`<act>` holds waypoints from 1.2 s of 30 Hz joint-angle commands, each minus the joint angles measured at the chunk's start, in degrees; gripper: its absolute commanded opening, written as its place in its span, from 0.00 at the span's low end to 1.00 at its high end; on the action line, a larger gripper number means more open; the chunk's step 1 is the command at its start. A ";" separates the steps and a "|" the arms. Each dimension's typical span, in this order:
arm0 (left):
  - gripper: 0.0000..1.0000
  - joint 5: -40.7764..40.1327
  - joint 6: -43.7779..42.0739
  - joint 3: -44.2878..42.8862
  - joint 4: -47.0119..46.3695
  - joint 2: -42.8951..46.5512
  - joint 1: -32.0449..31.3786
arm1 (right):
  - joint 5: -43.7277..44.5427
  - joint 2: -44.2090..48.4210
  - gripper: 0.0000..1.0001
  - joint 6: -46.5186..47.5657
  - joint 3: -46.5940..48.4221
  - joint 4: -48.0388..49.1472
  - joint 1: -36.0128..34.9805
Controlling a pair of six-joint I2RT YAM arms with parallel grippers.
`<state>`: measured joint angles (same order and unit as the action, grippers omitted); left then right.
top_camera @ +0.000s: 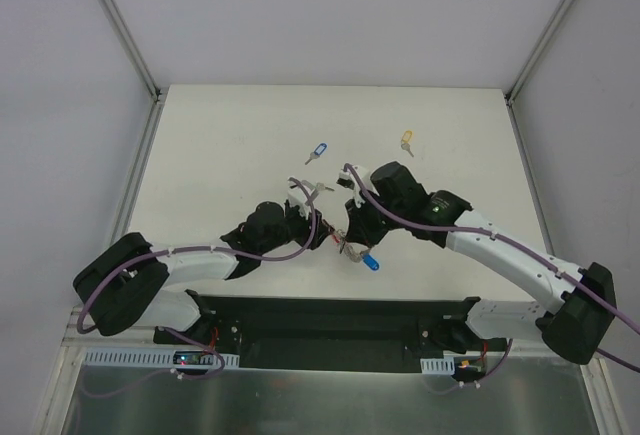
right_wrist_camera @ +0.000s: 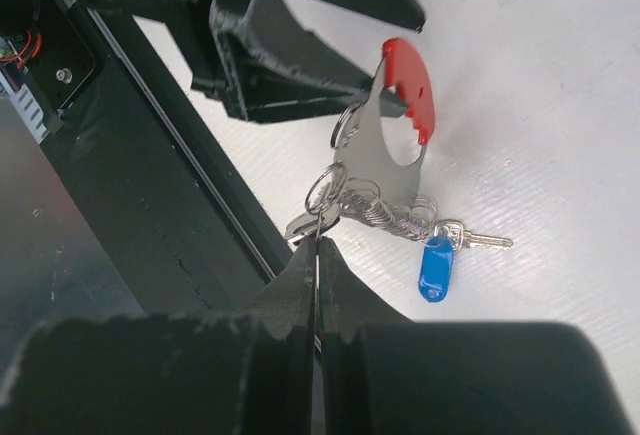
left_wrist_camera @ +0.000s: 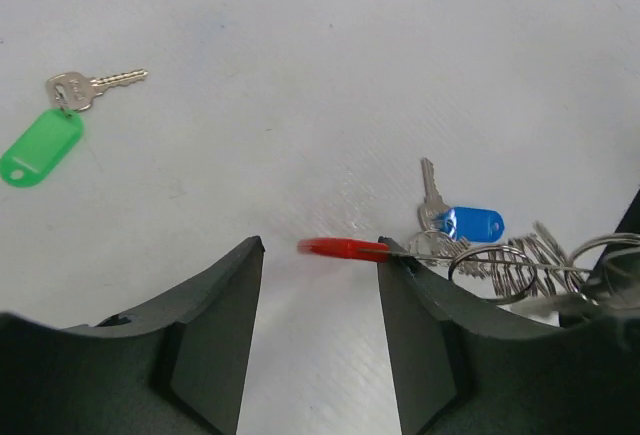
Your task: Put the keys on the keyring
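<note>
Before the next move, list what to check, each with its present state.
1. Right tool shut on keyring: ok.
2. Left tool open, keyring's red end at its fingertips: ok.
3. Left tool gripping keyring: not ok.
4. Blue key beside keyring threaded on it: cannot tell.
5. Green key on keyring: not ok, loose on table.
6. Yellow key on keyring: not ok, loose on table.
</note>
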<state>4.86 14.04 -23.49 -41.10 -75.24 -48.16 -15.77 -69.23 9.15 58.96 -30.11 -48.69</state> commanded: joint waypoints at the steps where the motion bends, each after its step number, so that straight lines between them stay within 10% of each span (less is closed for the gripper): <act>1: 0.49 -0.65 -1.47 -2.18 -7.14 -2.53 2.98 | -6.11 -0.55 0.01 -1.76 -2.09 4.26 -0.18; 21: 0.58 -1.51 0.54 11.87 -9.97 8.15 4.57 | -9.63 -13.82 0.01 -6.77 -2.36 20.52 -0.80; 28: 0.60 -16.70 6.34 15.05 14.40 29.25 4.57 | -12.79 -21.38 0.01 -7.39 2.38 22.02 -2.11; 36: 0.55 -6.02 6.61 15.22 24.67 43.43 4.66 | -15.08 -25.86 0.01 -7.13 6.25 20.01 -3.17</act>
<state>-6.74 19.05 -8.08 -22.81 -32.86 -43.77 -27.88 -93.45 2.11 61.21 -10.83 -51.13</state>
